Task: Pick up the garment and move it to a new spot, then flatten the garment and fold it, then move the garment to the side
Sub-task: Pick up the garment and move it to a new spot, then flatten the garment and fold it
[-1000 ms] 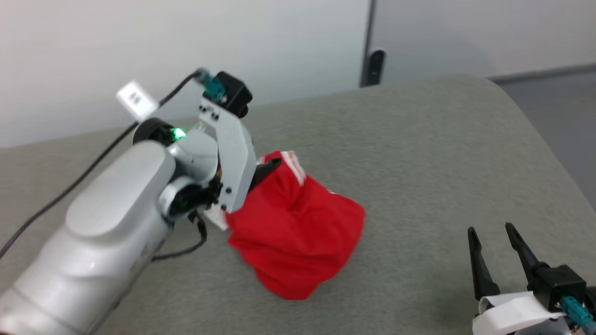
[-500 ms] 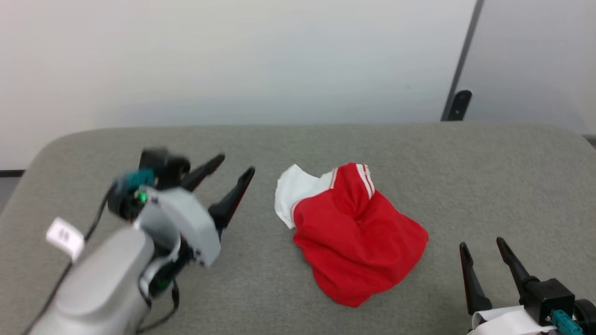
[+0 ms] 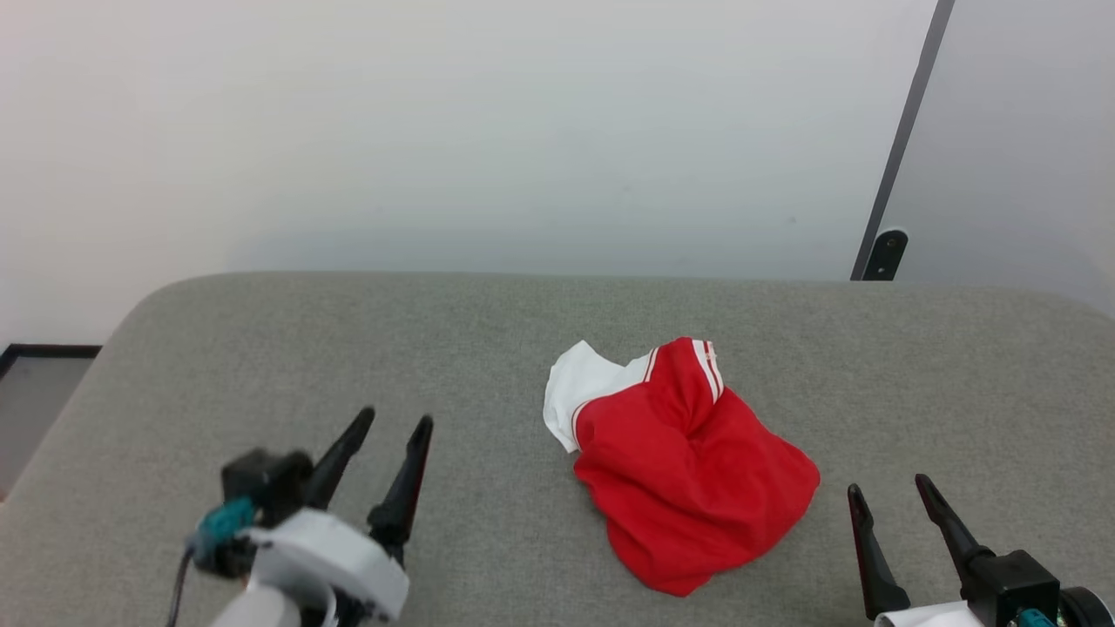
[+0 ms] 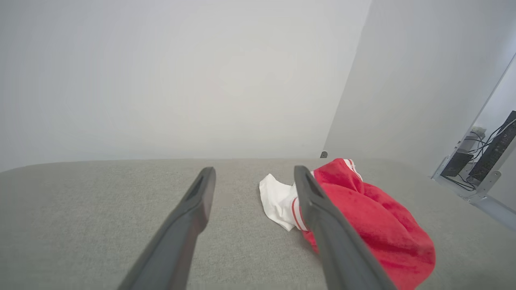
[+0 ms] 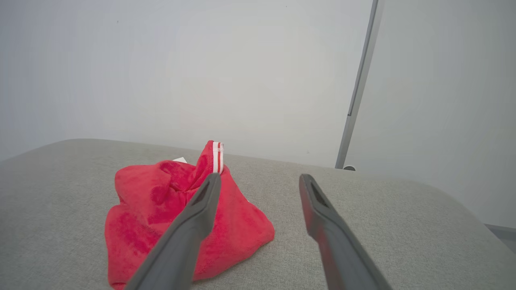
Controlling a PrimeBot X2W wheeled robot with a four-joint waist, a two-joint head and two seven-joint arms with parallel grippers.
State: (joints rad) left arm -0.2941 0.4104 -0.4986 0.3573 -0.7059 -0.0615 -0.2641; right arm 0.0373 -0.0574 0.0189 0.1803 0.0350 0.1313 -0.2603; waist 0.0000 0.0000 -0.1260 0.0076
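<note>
1. Between the two grippers, head view: the garment (image 3: 688, 470) lies crumpled mid-pad (image 3: 348, 348), touched by neither; the left gripper (image 3: 396, 416) and right gripper (image 3: 888, 484) stand wide open and empty; flattening looks next, so each should pinch an outer edge, not the bulk.
2. Left wrist view: the white sleeve (image 4: 276, 199) pokes out nearest; thin, limp cloth; a likely first hold.
3. Right wrist view: the garment (image 5: 153, 209) shows plush red folds, its striped band (image 5: 217, 157) peaking upright; the pad looks coarse-woven, so lifting likely beats dragging.
</note>
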